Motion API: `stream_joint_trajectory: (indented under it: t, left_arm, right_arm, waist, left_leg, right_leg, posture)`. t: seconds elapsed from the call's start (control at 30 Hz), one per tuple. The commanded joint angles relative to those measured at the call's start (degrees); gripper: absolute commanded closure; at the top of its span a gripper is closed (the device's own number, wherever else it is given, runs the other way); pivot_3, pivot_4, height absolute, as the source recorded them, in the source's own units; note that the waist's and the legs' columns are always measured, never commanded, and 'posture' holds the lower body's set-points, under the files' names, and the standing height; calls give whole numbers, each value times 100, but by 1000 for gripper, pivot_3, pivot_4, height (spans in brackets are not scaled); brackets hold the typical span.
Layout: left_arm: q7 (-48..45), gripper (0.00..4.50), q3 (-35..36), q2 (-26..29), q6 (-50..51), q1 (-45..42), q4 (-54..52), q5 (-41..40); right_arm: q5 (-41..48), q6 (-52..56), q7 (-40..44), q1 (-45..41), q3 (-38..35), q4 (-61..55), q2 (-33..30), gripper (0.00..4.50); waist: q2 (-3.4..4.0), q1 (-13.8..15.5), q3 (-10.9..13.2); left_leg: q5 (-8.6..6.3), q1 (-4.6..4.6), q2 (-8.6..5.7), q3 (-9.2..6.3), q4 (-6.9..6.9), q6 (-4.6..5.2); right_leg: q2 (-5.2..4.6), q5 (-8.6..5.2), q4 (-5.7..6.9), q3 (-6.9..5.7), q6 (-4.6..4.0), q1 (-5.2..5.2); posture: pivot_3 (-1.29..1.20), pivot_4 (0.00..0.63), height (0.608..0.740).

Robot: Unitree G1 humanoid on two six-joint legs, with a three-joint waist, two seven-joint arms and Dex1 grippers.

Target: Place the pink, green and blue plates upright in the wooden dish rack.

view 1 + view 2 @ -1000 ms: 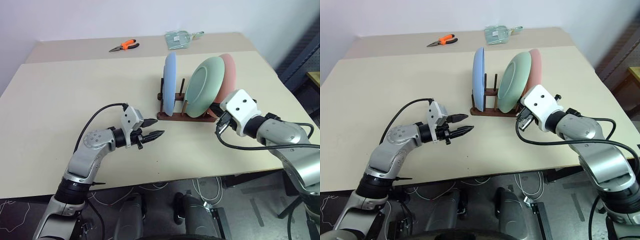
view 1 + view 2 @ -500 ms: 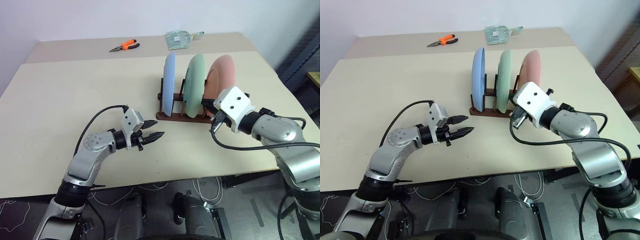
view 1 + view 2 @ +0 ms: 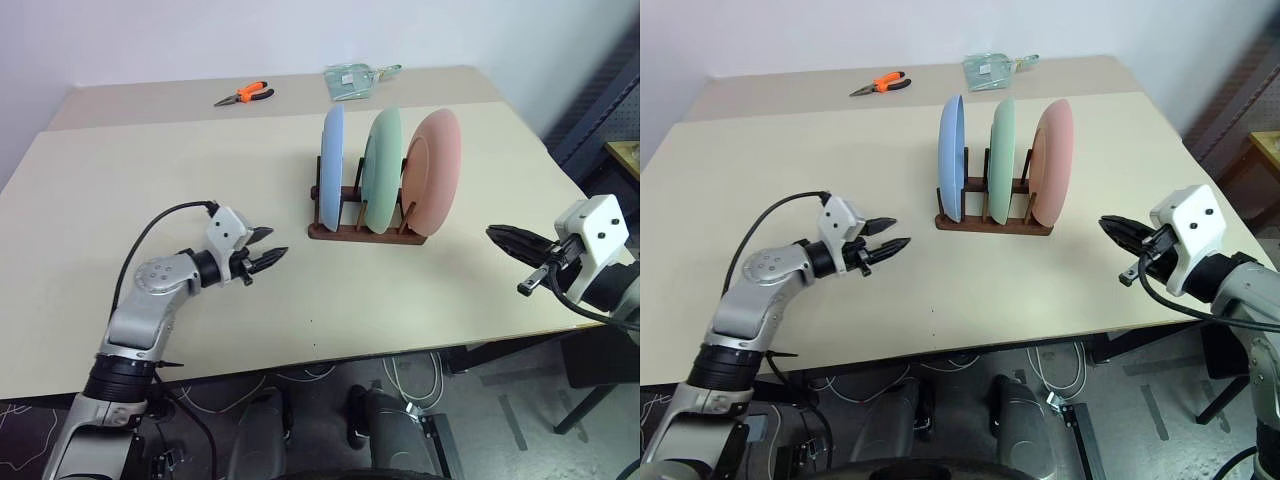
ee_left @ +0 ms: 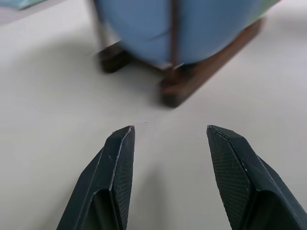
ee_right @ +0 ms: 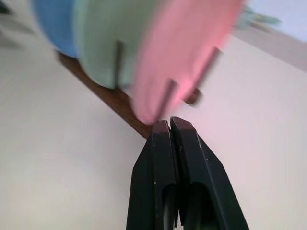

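Note:
Three plates stand upright in the dark wooden dish rack (image 3: 366, 230) on the table: the blue plate (image 3: 333, 167) on the left, the green plate (image 3: 383, 168) in the middle, the pink plate (image 3: 434, 170) on the right. My left gripper (image 3: 272, 247) hovers open and empty over the table, left of the rack, pointing toward it. My right gripper (image 3: 496, 235) is shut and empty, off to the right of the rack, apart from the pink plate. The left wrist view shows the blue plate (image 4: 192, 28) ahead of the open fingers (image 4: 120, 158).
Orange-handled pliers (image 3: 246, 94) and a translucent teal dustpan (image 3: 354, 78) lie at the far edge of the beige table (image 3: 150, 190). Both grippers are well in from the table's near edge.
The green plate went from leaning on the pink one to standing upright. My right gripper pulled away from the rack to the right. My left gripper drew back leftward.

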Motion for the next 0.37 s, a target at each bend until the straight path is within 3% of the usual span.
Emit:
stream_joint_trajectory:
  t: [0.03,0.37]
  left_arm:
    - [9,2073,141,92,-241,-13,-32,71]
    - [442,2073,257,-16,-219,416,-448,95]
  right_arm:
    - [-159,-451,-87,-228,148,443,112,4480]
    - [-514,-1118,-133,-772,893,1650,411,4480]
  waist:
    - [2,1,0]
    - [2,12,0]
  left_leg:
    - [0,0,0,0,0,0]
    - [10,-5,-2,10,-8,17]
  right_leg:
    - [0,1,0,0,0,-1]
    - [-1,1,3,1,0,-9]
  posture:
    - [0,150,740]
    - [0,150,740]
